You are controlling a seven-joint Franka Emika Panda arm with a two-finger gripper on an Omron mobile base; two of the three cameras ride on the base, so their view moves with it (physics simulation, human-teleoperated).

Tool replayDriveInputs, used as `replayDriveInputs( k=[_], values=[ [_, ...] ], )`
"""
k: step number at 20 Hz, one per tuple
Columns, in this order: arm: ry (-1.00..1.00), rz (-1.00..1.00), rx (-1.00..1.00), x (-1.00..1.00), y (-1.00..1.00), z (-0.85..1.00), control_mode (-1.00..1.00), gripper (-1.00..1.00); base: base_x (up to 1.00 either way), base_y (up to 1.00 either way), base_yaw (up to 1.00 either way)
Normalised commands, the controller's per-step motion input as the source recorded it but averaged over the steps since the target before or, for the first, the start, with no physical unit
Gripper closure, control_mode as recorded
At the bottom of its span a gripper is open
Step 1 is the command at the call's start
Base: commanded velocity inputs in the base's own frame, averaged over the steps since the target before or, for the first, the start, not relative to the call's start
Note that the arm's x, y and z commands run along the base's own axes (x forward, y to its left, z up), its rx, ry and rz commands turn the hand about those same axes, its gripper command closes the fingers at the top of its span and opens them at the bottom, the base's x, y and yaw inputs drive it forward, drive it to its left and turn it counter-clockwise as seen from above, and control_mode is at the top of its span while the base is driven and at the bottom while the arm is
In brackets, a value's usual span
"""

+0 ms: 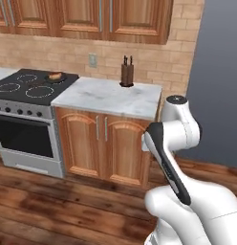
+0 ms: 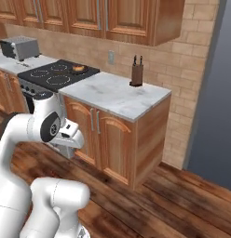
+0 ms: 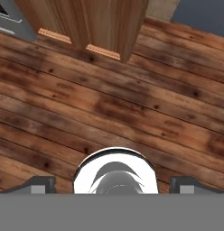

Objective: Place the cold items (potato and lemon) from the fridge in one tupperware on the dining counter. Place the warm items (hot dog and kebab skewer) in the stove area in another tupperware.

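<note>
On the black stove top [image 1: 25,86] [image 2: 54,74], a small orange-brown food item that looks like the hot dog [image 1: 55,76] [image 2: 79,68] lies in a dark pan on the back right burner. My gripper [image 3: 114,185] points down at the wooden floor, far from the stove. It is open, and its two dark fingertips [image 3: 41,185] stand wide apart with nothing between them. The arm is folded close to the base, in front of the cabinet doors.
A marble counter [image 1: 111,95] [image 2: 112,93] with a knife block [image 1: 127,72] [image 2: 137,72] stands right of the stove, over wooden cabinets [image 1: 101,143]. A toaster [image 2: 19,48] sits left of the stove. A tall grey panel [image 1: 216,81] [image 2: 215,93] rises at the right. Wooden floor [image 3: 114,99] lies below.
</note>
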Motion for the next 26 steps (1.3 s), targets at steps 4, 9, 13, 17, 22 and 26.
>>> replayDriveInputs(
  k=[4,9,13,17,22,26],
  values=[
    [0.0,0.0,0.0,0.0,0.0,0.0,1.0,-1.0,1.0,0.73,-0.15],
    [0.0,0.0,0.0,0.0,0.0,0.0,1.0,-1.0,1.0,0.66,-0.29],
    [0.0,0.0,0.0,0.0,0.0,0.0,1.0,-1.0,1.0,0.74,-0.4],
    [0.0,0.0,0.0,0.0,0.0,0.0,1.0,-1.0,0.64,0.99,-0.4],
    [0.0,0.0,0.0,0.0,0.0,0.0,1.0,-1.0,0.29,1.0,-0.34],
    [0.0,0.0,0.0,0.0,0.0,0.0,1.0,-1.0,0.27,1.0,-0.3]
  ],
)
